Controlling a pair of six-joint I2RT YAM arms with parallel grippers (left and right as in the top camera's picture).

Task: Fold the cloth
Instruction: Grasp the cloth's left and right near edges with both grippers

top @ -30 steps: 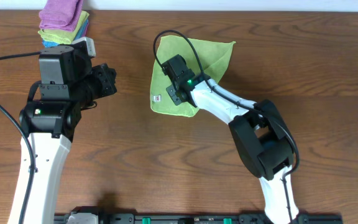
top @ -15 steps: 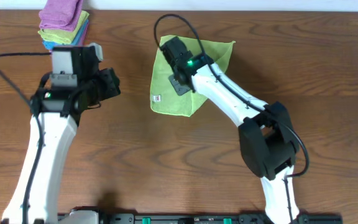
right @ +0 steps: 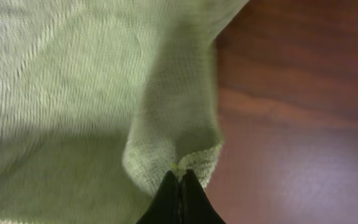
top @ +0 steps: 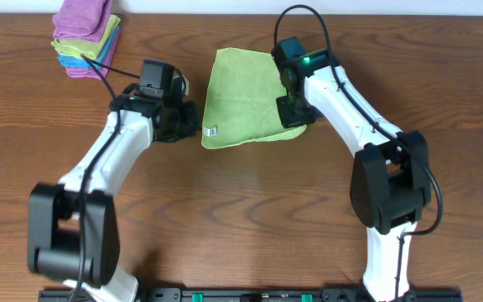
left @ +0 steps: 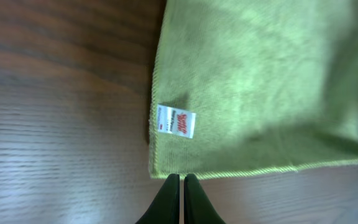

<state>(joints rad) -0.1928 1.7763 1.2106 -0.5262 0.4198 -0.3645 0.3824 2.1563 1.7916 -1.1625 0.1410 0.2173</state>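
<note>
Two robot arms meet at a lime-green cloth on a dark wooden table.

Closest, in the left wrist view, the left gripper has its two dark fingers pressed together with nothing between them, its tips just beside a corner of the cloth. Near that corner a small white tag is sewn along the stitched edge; it carries red lettering, possibly a brand name, too blurred to read. In the right wrist view the right gripper is clamped on a puckered fold at the cloth's opposite edge. From overhead the cloth lies mostly flat in the upper middle of the brown wood-grain table, between the two arms. Farther off, in the far left corner, sits a stack of folded cloths in purple, green and blue. A pale strip runs beyond the table's far edge.
</note>
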